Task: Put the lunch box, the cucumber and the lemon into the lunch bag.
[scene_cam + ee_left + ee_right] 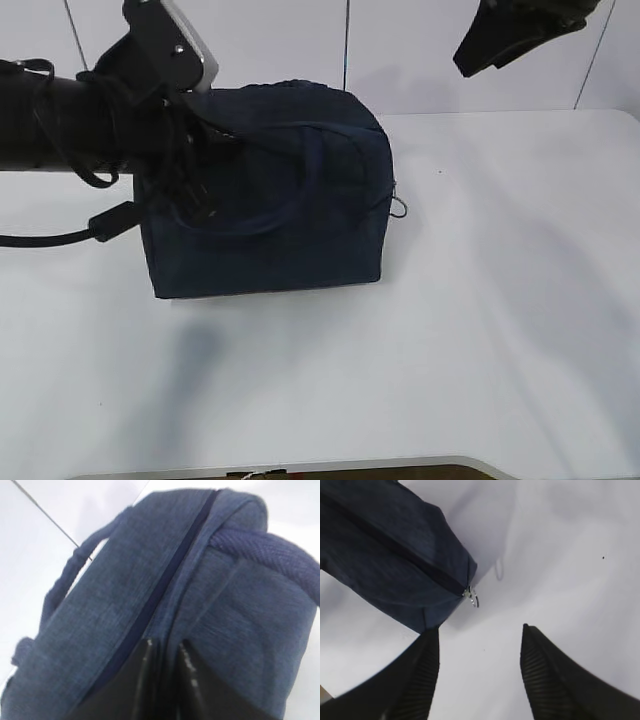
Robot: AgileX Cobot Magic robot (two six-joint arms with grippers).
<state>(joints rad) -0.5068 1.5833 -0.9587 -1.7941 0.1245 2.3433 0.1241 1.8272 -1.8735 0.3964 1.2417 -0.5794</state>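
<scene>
Okay, left side of the exterior frame: my left gripper (167, 652) sits at the upper-left end of the lunch bag (270, 195), jaws pinched nearly together at the top seam; I can't tell if any fabric is caught between them. Bag stands upright on the white tabletop (480, 350), centre-left of frame, zipper (170, 575) run shut along the top, one handle (250, 215) drooping over the front face. Silver ring pull (399, 207) hangs at the bag's right end. Upper right of frame: my right gripper (480, 675) is up in the air, jaws spread wide, holding nothing, apart from the bag. Lunch box, cucumber, lemon: none visible in any view.
</scene>
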